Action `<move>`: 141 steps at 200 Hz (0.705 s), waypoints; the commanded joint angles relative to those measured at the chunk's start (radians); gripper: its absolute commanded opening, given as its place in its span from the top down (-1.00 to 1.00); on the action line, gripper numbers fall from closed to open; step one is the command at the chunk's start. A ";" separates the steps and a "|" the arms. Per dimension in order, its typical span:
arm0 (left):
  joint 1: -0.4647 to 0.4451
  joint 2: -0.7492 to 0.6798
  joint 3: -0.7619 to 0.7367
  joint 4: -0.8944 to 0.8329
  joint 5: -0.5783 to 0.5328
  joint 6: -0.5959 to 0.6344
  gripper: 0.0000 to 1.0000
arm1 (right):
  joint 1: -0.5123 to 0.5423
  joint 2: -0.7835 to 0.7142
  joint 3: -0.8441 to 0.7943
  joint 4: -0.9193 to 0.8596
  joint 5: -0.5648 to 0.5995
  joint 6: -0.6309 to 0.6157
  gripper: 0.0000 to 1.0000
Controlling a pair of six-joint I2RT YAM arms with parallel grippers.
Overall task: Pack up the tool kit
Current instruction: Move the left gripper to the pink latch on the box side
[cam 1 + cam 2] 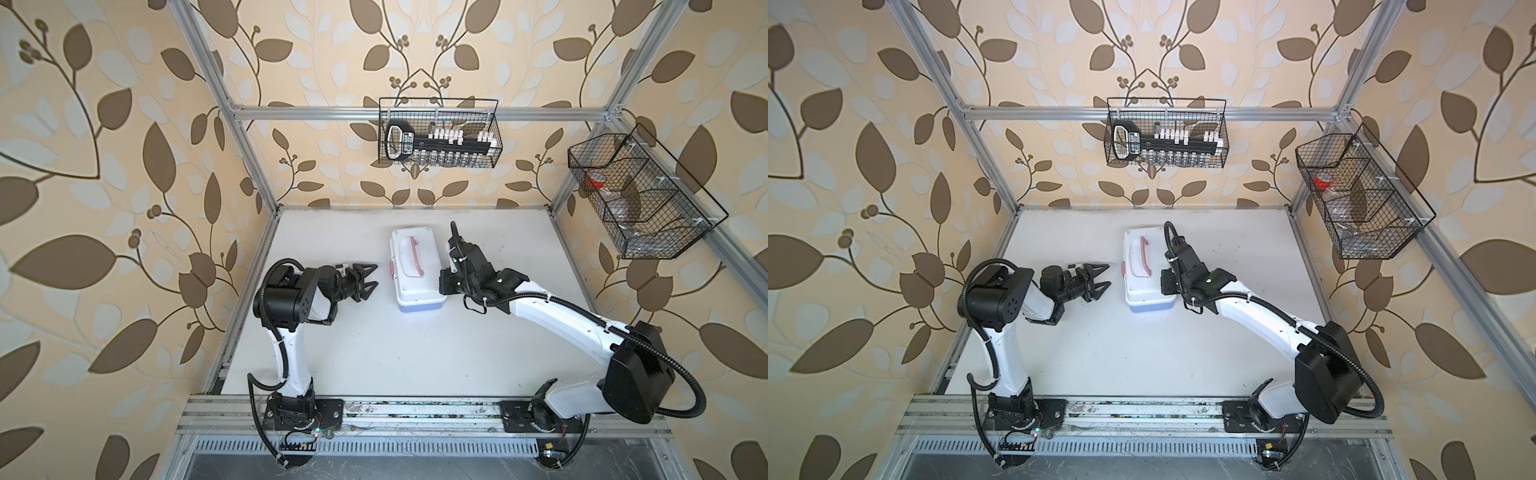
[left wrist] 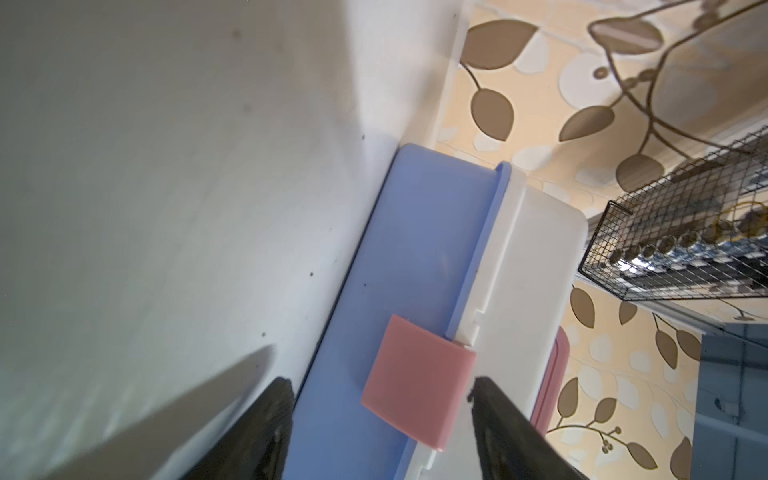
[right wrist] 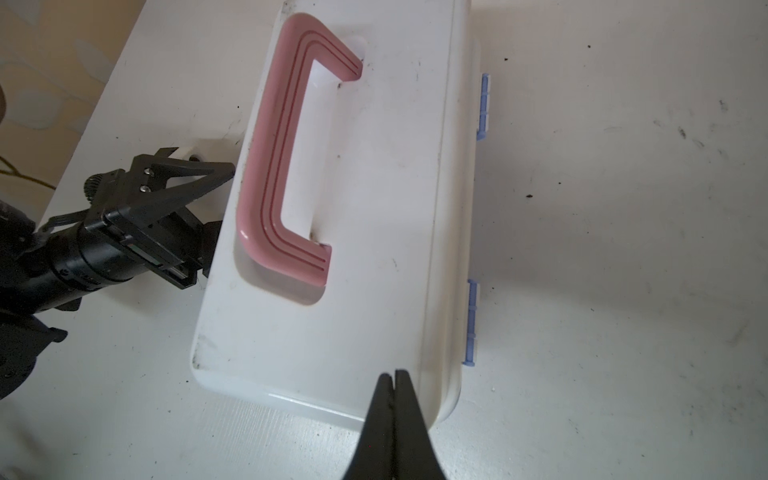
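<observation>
On the white tabletop (image 1: 374, 353), the left hand (image 1: 374, 275) lies low with its jaws spread wide and nothing between them, pointing at the tool kit (image 1: 419, 291) just to its right, near but apart from it. The left wrist view shows its two black fingers (image 2: 270, 428) either side of the kit's pink latch (image 2: 415, 382), which lies flat against the light blue base (image 2: 415, 249). The kit sits mid-tabletop with its white lid (image 3: 374, 249) down, scuffed with dark specks, a pink handle (image 3: 270, 166) folded into its recess and blue hinge tabs (image 3: 482, 104) along the right long edge. The right hand (image 3: 394, 376), fingers pressed together on nothing, hangs over the lid's near short end; whether it touches cannot be told. On the back rail a black wire basket (image 1: 438, 133) holds a socket rack (image 1: 440, 141) whose lettering is too small to read; a second wire basket (image 1: 640, 199) hangs on the right
</observation>
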 commanded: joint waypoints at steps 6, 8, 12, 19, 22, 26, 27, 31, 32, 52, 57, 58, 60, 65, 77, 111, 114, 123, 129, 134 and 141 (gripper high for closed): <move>0.008 0.005 -0.023 0.176 0.061 -0.047 -0.46 | -0.007 0.012 -0.010 0.001 -0.013 -0.004 1.00; 0.008 0.003 -0.025 0.176 0.062 -0.043 -0.47 | -0.007 0.014 -0.011 0.001 -0.013 -0.005 1.00; 0.009 -0.001 -0.029 0.177 0.065 -0.035 -0.49 | -0.008 0.014 -0.011 0.001 -0.013 -0.006 1.00; 0.008 -0.009 -0.032 0.177 0.070 -0.020 -0.52 | -0.009 0.018 -0.010 0.001 -0.015 -0.005 1.00; 0.008 -0.011 -0.032 0.176 0.072 -0.016 -0.53 | -0.011 0.019 -0.011 0.001 -0.016 -0.005 1.00; 0.008 -0.014 -0.033 0.176 0.075 -0.010 -0.54 | -0.011 0.023 -0.011 0.001 -0.018 -0.006 1.00; 0.008 -0.014 -0.034 0.176 0.075 -0.008 -0.54 | -0.011 0.023 -0.011 0.001 -0.018 -0.006 1.00; 0.007 -0.018 -0.034 0.176 0.077 -0.002 -0.54 | -0.011 0.026 -0.010 0.001 -0.020 -0.005 1.00; 0.007 -0.018 -0.035 0.176 0.077 0.000 -0.54 | -0.012 0.026 -0.010 0.001 -0.021 -0.005 1.00; -0.011 -0.018 -0.033 0.176 0.074 0.019 -0.53 | -0.013 0.038 -0.010 0.004 -0.027 -0.004 1.00; -0.020 -0.014 -0.030 0.176 0.071 0.020 -0.50 | -0.014 0.041 -0.011 0.006 -0.028 -0.004 1.00; -0.022 -0.013 -0.029 0.176 0.071 0.020 -0.50 | -0.014 0.041 -0.011 0.006 -0.028 -0.004 1.00; -0.027 -0.011 -0.027 0.177 0.071 0.021 -0.49 | -0.014 0.042 -0.011 0.007 -0.028 -0.004 1.00; -0.038 -0.007 -0.022 0.176 0.066 0.022 -0.48 | -0.014 0.045 -0.011 0.007 -0.030 -0.003 1.00; -0.066 0.007 -0.009 0.176 0.055 0.022 -0.47 | -0.014 0.049 -0.011 0.010 -0.033 -0.003 1.00; -0.121 0.017 0.027 0.175 0.027 0.029 -0.54 | -0.017 0.044 -0.013 0.010 -0.034 -0.004 1.00; -0.123 0.017 0.029 0.176 0.024 0.029 -0.54 | -0.018 0.043 -0.012 0.011 -0.035 -0.004 1.00; -0.129 0.017 0.033 0.176 0.018 0.029 -0.55 | -0.020 0.043 -0.015 0.010 -0.035 -0.005 1.00; -0.134 0.017 0.036 0.176 0.015 0.028 -0.55 | -0.022 0.042 -0.016 0.012 -0.036 -0.006 1.00; -0.137 0.017 0.040 0.176 0.011 0.027 -0.54 | -0.023 0.042 -0.017 0.013 -0.038 -0.006 1.00; -0.141 0.017 0.044 0.176 0.006 0.027 -0.53 | -0.023 0.042 -0.019 0.015 -0.042 -0.006 1.00</move>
